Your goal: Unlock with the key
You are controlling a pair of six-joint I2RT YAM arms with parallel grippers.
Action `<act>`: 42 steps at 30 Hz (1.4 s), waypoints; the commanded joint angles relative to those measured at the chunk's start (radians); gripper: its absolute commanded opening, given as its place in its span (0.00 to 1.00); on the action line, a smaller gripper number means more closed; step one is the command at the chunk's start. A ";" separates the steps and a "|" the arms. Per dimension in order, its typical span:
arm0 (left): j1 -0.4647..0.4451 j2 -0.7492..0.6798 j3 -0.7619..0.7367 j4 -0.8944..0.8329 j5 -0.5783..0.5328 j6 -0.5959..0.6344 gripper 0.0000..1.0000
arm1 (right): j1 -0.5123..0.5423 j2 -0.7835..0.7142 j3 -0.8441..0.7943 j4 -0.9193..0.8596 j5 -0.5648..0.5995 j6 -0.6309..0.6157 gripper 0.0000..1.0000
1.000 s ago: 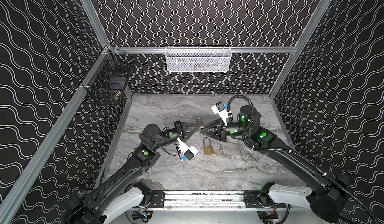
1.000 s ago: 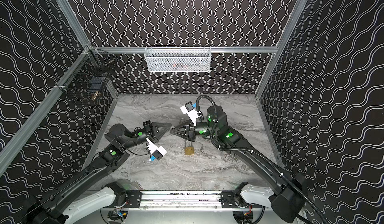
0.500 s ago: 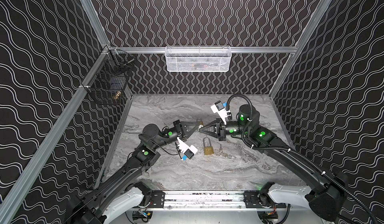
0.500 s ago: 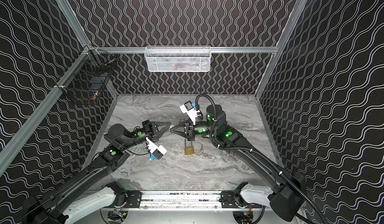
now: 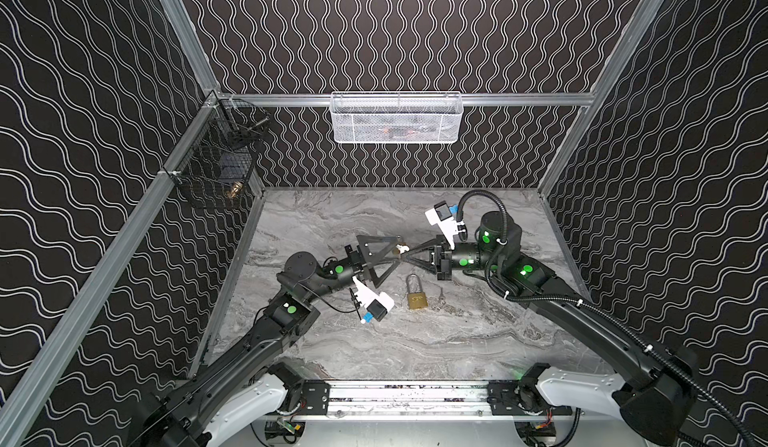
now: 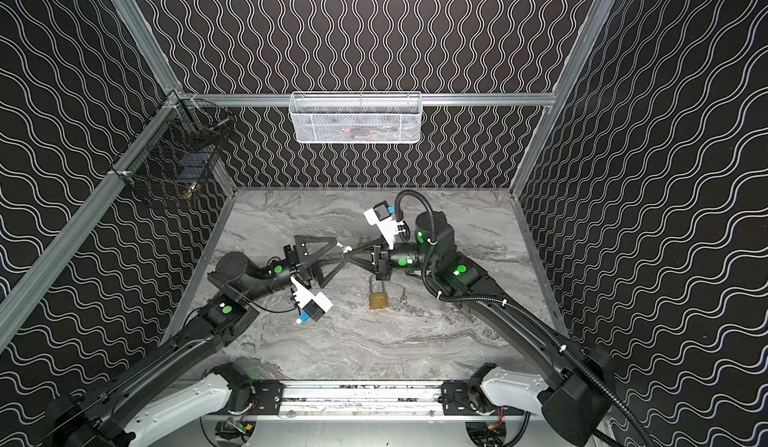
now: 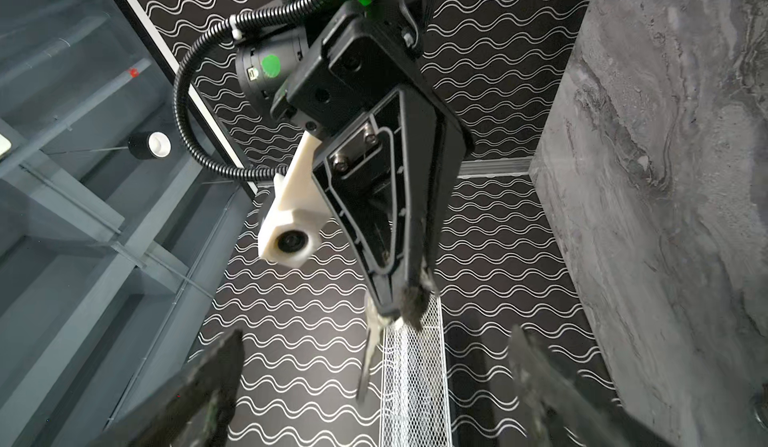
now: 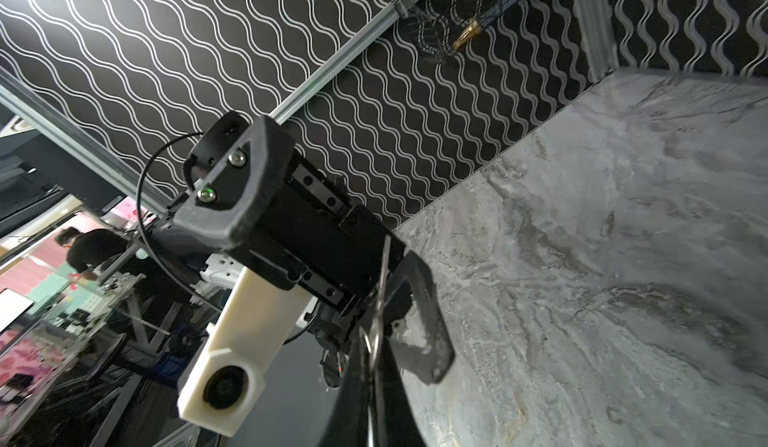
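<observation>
The brass padlock [image 5: 417,296] [image 6: 379,298] lies flat on the marble table, shackle pointing away, just in front of both grippers. My right gripper [image 5: 406,254] [image 6: 350,254] [image 8: 372,382] is shut on the key [image 8: 381,291], whose blade sticks out past its tips. In the left wrist view the key [image 7: 369,353] hangs between the wide-apart fingers [image 7: 208,382] of my left gripper [image 7: 374,386] [image 5: 395,256] without touching them. The left gripper is open, tip to tip with the right one, above the table.
A white mesh basket [image 5: 395,119] hangs on the back wall. A black wire basket [image 5: 216,166] is on the left wall. A small metal piece [image 5: 442,298] lies beside the padlock. Something small and brass [image 6: 364,240] sits just behind the grippers.
The right gripper closed on the key while the left still held it. The left gripper then opened wide and let the key go. Both arms stayed nearly in place.
</observation>
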 commanded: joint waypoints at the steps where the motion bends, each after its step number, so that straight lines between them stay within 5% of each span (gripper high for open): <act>1: 0.001 -0.038 -0.036 -0.025 -0.101 -0.110 0.99 | -0.017 -0.026 -0.029 0.076 0.126 -0.046 0.00; 4: 0.002 -0.070 -0.095 0.047 -0.188 -0.323 0.99 | -0.026 -0.068 -0.111 0.149 0.272 -0.103 0.00; 7: 0.002 -0.078 -0.111 0.240 -0.507 -0.937 0.99 | -0.027 -0.133 -0.256 0.288 0.435 -0.161 0.00; 9: 0.006 -0.075 0.008 -0.028 -0.764 -1.277 0.99 | -0.026 -0.192 -0.406 0.451 0.545 -0.183 0.00; 12: 0.026 0.081 0.248 -0.491 -0.777 -1.513 0.99 | -0.027 -0.272 -0.657 0.753 0.715 -0.192 0.00; 16: 0.039 0.332 0.391 -0.685 -0.625 -1.816 0.99 | -0.031 -0.319 -0.895 1.084 0.855 -0.183 0.00; 21: 0.045 0.689 0.671 -0.912 -0.624 -2.091 0.99 | -0.055 -0.287 -0.984 1.169 0.781 -0.150 0.00; 25: 0.026 0.956 0.950 -1.141 -0.686 -2.109 0.99 | -0.170 -0.200 -1.008 1.194 0.489 -0.045 0.00; 30: 0.016 1.119 1.034 -1.144 -0.772 -2.197 0.97 | -0.275 0.120 -1.043 1.606 0.361 0.084 0.00; 33: 0.013 1.200 1.084 -1.161 -0.822 -2.228 0.87 | -0.282 0.241 -0.983 1.649 0.279 0.117 0.00; 42: 0.014 1.325 1.134 -1.098 -0.744 -2.239 0.71 | -0.275 0.322 -0.930 1.646 0.279 0.112 0.00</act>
